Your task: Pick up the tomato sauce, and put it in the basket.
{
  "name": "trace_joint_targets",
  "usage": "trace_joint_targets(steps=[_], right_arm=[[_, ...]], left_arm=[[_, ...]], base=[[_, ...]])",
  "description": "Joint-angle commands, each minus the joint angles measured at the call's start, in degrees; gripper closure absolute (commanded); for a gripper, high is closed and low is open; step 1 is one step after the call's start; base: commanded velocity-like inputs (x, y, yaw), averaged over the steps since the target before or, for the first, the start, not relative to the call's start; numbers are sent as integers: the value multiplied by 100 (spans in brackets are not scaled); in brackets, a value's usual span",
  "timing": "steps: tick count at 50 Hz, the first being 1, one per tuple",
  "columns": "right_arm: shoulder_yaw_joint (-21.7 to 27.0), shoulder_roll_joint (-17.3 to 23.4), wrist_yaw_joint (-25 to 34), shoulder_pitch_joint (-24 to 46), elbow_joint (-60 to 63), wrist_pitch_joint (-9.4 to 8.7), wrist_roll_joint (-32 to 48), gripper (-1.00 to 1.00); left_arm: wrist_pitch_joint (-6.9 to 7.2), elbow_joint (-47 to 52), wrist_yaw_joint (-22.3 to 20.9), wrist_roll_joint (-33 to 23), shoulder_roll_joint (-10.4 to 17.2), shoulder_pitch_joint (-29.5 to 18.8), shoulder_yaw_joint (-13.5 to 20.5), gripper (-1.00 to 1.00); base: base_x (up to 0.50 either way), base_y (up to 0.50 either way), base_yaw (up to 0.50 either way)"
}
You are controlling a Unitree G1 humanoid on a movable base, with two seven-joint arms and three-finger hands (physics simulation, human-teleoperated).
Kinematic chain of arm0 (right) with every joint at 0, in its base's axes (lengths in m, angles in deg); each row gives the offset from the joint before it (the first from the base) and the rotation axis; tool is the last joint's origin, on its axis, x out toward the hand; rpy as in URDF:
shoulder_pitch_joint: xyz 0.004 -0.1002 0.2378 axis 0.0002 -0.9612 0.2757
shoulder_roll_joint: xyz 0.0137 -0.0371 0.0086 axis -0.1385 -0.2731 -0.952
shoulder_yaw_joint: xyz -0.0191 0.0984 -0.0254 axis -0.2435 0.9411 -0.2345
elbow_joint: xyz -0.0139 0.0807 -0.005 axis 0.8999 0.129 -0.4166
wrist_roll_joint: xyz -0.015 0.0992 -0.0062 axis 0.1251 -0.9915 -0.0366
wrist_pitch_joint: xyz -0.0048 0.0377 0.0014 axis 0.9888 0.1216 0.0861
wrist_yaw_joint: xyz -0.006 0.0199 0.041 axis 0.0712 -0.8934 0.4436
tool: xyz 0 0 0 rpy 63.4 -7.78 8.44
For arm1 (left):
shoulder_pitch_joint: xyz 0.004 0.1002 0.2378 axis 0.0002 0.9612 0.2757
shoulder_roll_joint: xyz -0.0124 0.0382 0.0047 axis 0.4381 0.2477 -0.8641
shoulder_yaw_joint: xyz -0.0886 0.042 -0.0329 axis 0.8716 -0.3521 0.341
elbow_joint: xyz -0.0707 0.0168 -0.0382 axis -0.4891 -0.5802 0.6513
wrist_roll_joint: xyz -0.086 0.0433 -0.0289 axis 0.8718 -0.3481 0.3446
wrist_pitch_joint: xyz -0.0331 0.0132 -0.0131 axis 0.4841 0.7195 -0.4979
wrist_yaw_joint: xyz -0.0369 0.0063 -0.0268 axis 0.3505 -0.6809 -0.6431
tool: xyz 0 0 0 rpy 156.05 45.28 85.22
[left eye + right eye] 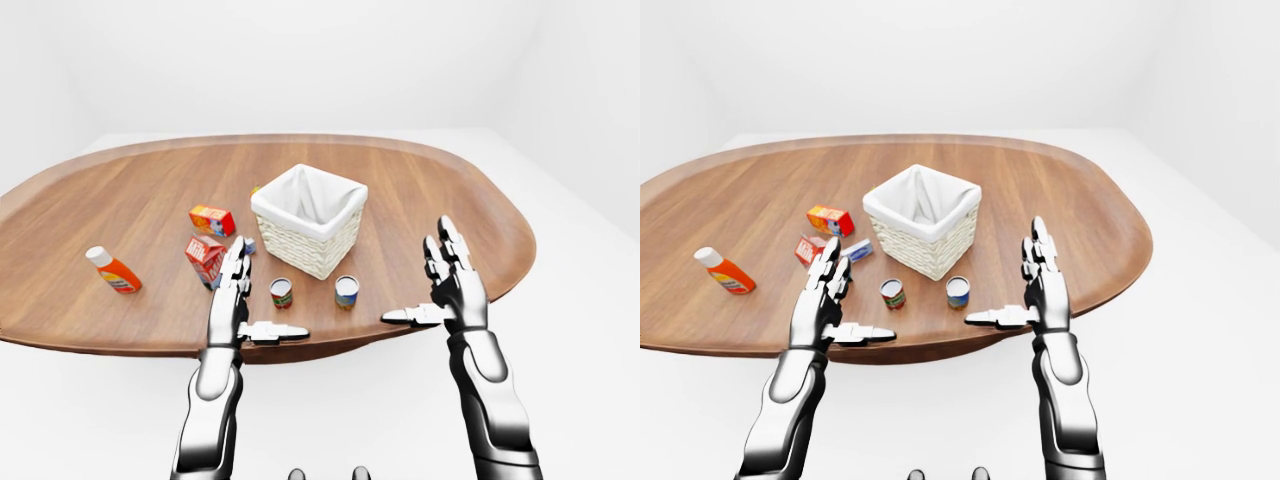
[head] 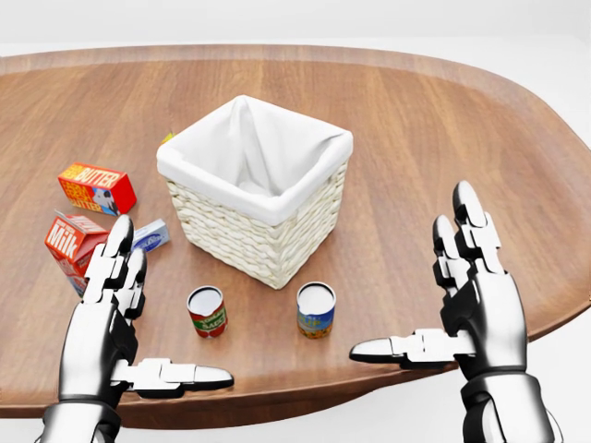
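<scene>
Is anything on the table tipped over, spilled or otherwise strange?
Little stands out. The orange bottle stands upright near the table's left edge in the left-eye view. Both cans stand upright beside the basket, and nothing is spilled.
</scene>
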Motion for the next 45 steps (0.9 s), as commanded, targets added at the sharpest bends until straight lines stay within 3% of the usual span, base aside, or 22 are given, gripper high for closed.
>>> trace_joint_targets(steps=[1,13,27,30,45], right_arm=[[33,7,7,75,25,0,-169,-100],[-11,4,75,0,-20,0,-130,-100],[-87,-34,211,-204,175,0,-41,-100],[-41,16,599,-334,510,0,-422,-100],[-16,-45,305,-187,272,0,-274,-100]], left_arm=[[0,-12,-6,5,9,-26,-2,-97],[0,-7,-9,-1,9,-22,-9,-97],[0,79,-16,-24,2,1,-47,-98],[0,84,-19,-22,4,-8,-39,-97],[0,130,-25,-33,5,9,-23,-98]], base=[[50,0,0],[50,0,0],[0,0,0],[23,0,0],[40,-1,0]])
